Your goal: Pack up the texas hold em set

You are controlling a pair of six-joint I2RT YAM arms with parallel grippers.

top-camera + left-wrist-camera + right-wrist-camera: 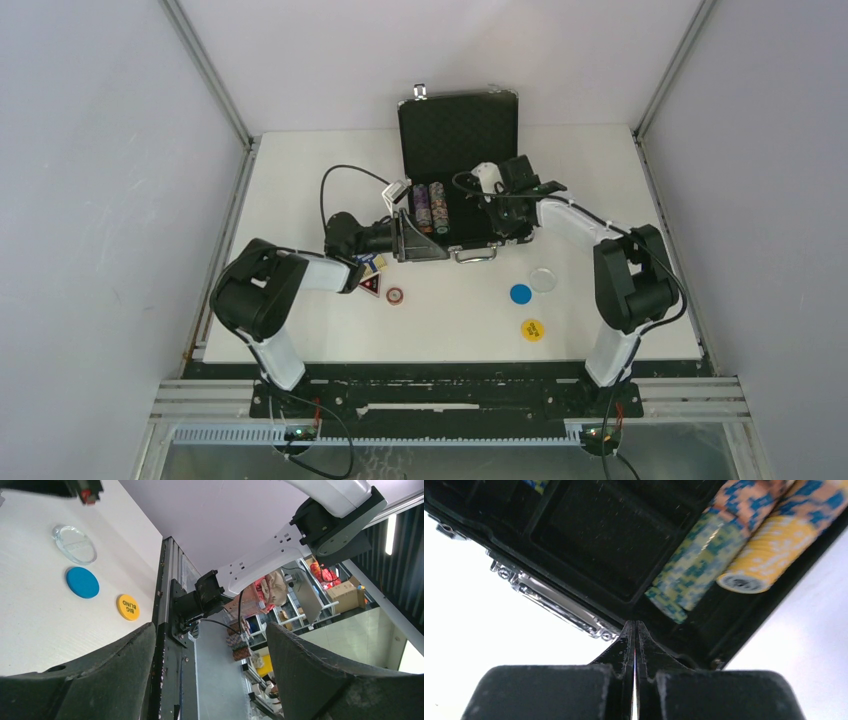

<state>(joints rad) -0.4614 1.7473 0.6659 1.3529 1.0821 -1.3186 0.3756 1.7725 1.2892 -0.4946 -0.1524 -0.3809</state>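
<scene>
Yellow round token [128, 607]: "BIG BLIND" in black capitals. No other readable text.

briefcase [458, 135] open, lid upright | chips [430, 207] inside | tokens [520, 294] on table

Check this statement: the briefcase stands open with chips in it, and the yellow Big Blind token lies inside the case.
Wrong in one point. The yellow Big Blind token lies on the table, outside the briefcase, near the blue token, as the top external view shows. The briefcase does stand open with chips in it.
</scene>
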